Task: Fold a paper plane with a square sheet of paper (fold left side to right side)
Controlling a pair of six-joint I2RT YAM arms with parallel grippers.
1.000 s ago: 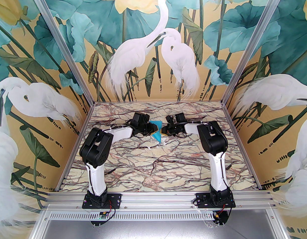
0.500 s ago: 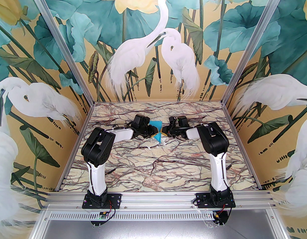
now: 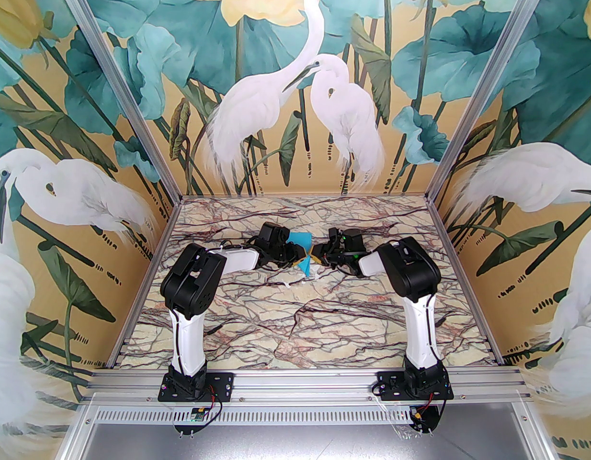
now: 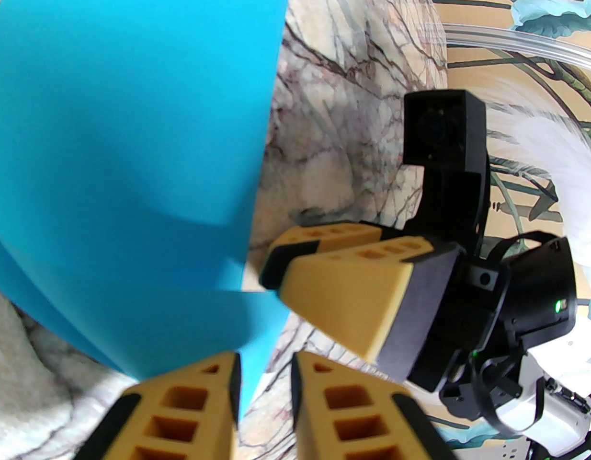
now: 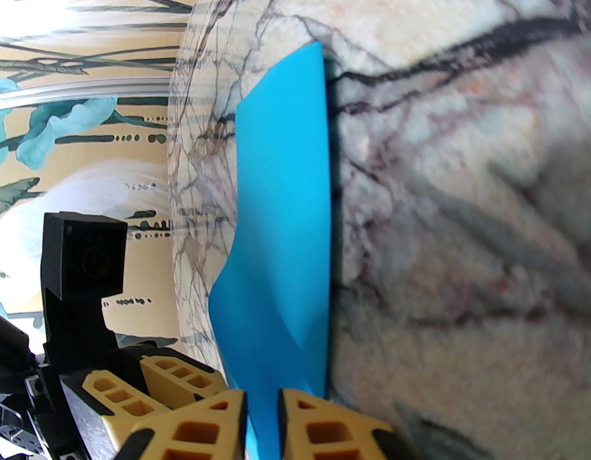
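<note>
Right gripper (image 5: 262, 403) pinches the blue sheet (image 5: 281, 209), upright at the far middle of the marble table (image 5: 468, 161); left gripper (image 4: 264, 369) stands narrow around its edge, grip unclear. Pulling apart could tear it; a loose hold could let it slip, skewing the crease.

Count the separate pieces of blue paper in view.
1. The square sheet of paper, partly folded, sits between the left gripper and the right gripper; small scraps could be hidden behind them.
</note>
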